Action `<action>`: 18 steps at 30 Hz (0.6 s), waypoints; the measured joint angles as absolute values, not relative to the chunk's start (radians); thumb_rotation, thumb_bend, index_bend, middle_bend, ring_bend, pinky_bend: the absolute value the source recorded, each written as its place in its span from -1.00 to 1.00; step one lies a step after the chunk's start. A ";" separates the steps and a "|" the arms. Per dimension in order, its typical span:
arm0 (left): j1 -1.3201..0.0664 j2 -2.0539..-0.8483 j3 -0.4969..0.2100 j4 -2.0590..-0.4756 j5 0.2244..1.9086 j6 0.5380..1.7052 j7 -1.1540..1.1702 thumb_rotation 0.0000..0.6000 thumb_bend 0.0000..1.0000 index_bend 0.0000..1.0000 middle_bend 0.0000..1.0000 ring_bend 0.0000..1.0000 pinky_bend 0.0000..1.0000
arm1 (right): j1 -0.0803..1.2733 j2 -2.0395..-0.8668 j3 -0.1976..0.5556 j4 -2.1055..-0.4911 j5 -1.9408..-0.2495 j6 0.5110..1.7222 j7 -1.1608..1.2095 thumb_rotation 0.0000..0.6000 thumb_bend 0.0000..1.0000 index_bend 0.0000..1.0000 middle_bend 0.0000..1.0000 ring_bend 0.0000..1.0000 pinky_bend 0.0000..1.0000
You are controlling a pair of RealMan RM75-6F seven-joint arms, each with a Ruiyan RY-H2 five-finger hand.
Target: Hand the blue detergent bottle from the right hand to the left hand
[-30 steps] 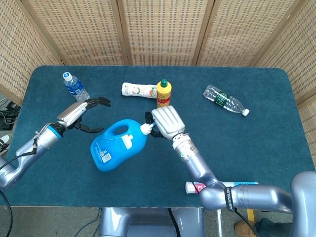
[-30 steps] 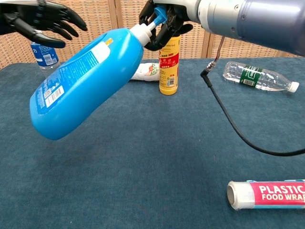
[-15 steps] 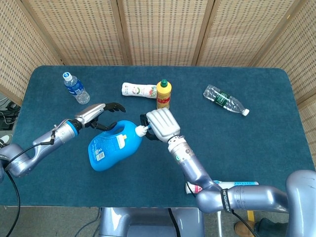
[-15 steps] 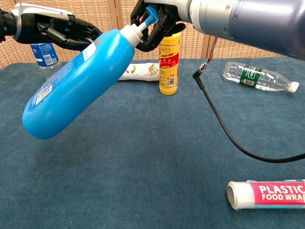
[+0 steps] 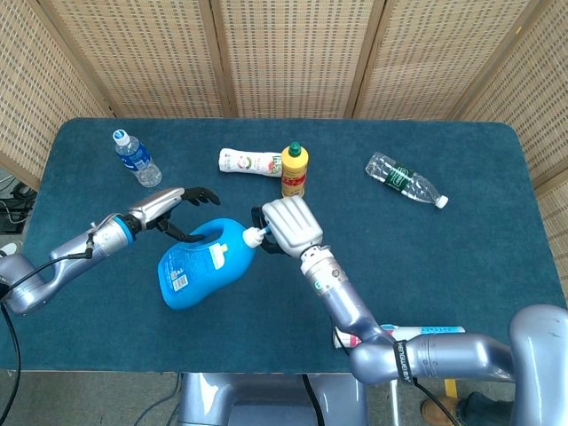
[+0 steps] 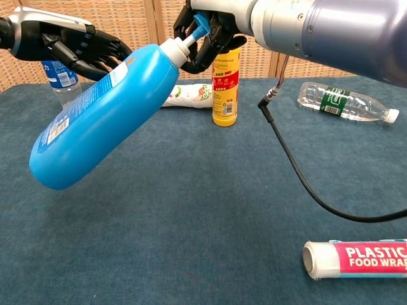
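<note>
Right hand grips the white neck of the big blue plastic detergent bottle, held tilted above the table; left hand, fingers spread, reaches its handle.

The roll lying on the table reads "PLASTIC FOOD WRAP", partly cut off.

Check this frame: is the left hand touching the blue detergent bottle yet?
Cannot tell. In both views the left hand reaches the blue detergent bottle at its handle, fingers overlapping it, but neither shows clear contact or a gap.
</note>
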State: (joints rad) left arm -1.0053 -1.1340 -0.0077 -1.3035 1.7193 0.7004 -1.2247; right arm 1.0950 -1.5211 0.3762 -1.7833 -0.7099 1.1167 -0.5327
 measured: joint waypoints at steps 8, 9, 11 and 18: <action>-1.035 -1.166 0.028 -1.306 1.725 0.693 -1.260 1.00 -0.45 -0.47 -0.53 -0.54 -0.43 | 1.095 -1.520 0.381 -1.789 -0.718 1.119 -0.524 1.00 1.00 0.37 0.44 0.75 1.00; -1.039 -1.170 0.031 -1.304 1.723 0.693 -1.271 1.00 -0.44 -0.47 -0.52 -0.53 -0.41 | 1.095 -1.520 0.382 -1.790 -0.718 1.118 -0.522 1.00 1.00 0.37 0.44 0.75 1.00; -1.044 -1.176 0.037 -1.302 1.721 0.694 -1.289 1.00 -0.40 -0.44 -0.50 -0.50 -0.34 | 1.095 -1.518 0.384 -1.790 -0.717 1.117 -0.517 1.00 1.00 0.37 0.44 0.75 1.00; -1.069 -1.204 0.068 -1.275 1.735 0.713 -1.377 1.00 -0.15 0.05 0.05 -0.16 0.09 | 1.090 -1.513 0.386 -1.790 -0.721 1.111 -0.499 1.00 1.00 0.37 0.44 0.75 1.00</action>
